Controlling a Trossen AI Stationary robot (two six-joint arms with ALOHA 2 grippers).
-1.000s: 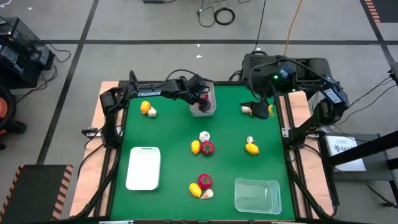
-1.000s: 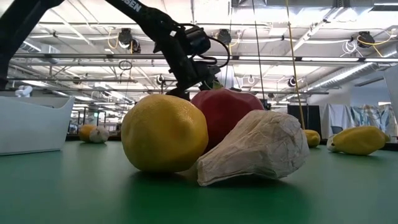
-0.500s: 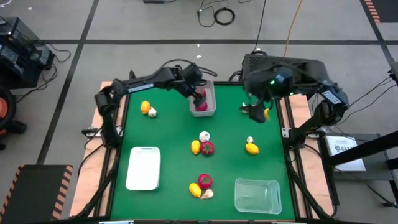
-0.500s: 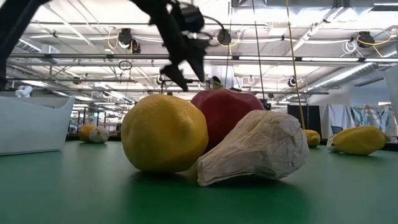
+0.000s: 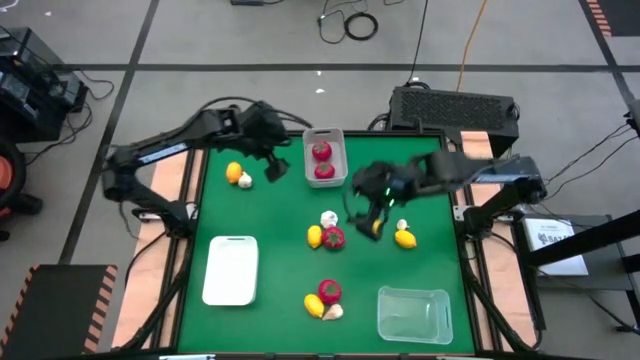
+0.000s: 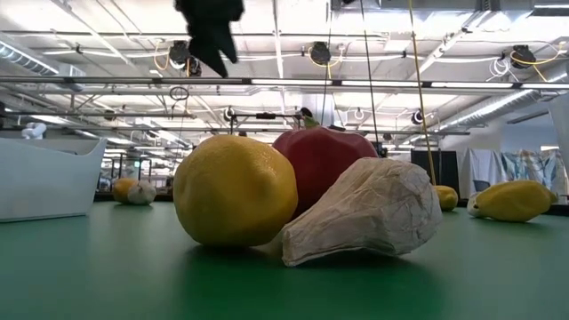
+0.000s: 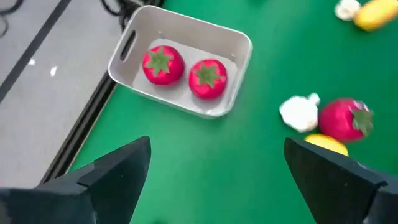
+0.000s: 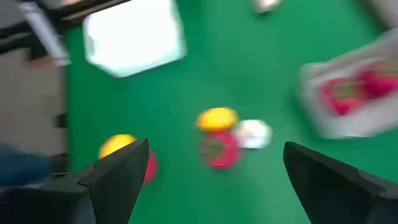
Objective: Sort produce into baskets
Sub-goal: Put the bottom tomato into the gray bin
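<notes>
A grey-white bin (image 5: 325, 157) (image 7: 235, 50) at the far middle holds two red pieces (image 7: 163, 65) (image 7: 207, 78). My left gripper (image 5: 272, 166) (image 7: 214, 155) hangs open in the air just left of the bin, holding nothing. My right gripper (image 5: 365, 220) (image 8: 214, 152) hovers open right of a centre cluster of garlic (image 5: 328, 218), lemon (image 5: 314, 236) and red piece (image 5: 333, 238). Another cluster, of lemon (image 6: 236, 189), red piece (image 6: 324, 164) and garlic (image 6: 364, 213), lies near the front edge. A lemon (image 5: 405, 238) with a garlic lies on the right, and a further pair (image 5: 238, 176) on the far left.
A shallow white tray (image 5: 231, 270) lies near left and a clear tub (image 5: 414, 314) near right, both holding nothing. The green mat (image 5: 270, 215) is bare between the clusters. My right arm (image 5: 460, 172) reaches over the table's middle.
My left gripper has risen from over the bin and drawn back toward the table's left, rolling its wrist and staying open. My right gripper has swung from the far right corner down toward the middle of the table, near the centre cluster, also rolling, still open.
</notes>
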